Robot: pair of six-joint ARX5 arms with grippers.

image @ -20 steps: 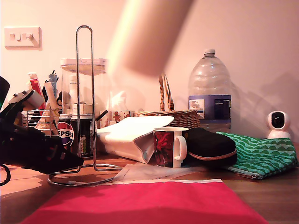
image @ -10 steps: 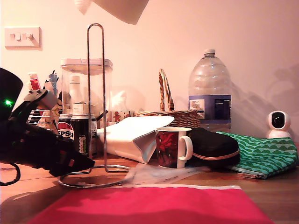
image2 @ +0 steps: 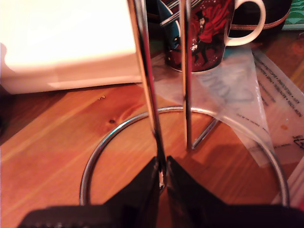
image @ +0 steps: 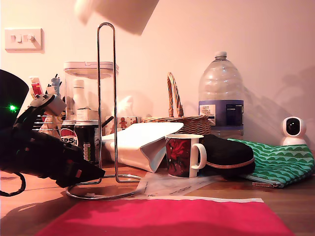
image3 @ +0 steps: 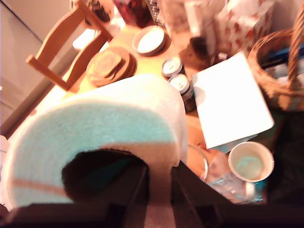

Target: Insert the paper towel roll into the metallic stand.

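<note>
Pinching the metallic stand (image2: 186, 90) low, my first gripper's claw (image2: 162, 175) closed, second claw (image3: 159, 190) clamping the paper towel roll (image3: 99, 137) aloft.

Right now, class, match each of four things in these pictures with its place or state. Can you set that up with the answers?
Things:
1. paper towel roll
2. metallic stand
3. mug
4. water bottle

Places or states:
A. by the wall, behind the basket
B. held aloft in my second claw
C. upright rod clamped by my first claw
D. standing beside the white paper bag

Pairs: 1-B, 2-C, 3-D, 4-A
</note>
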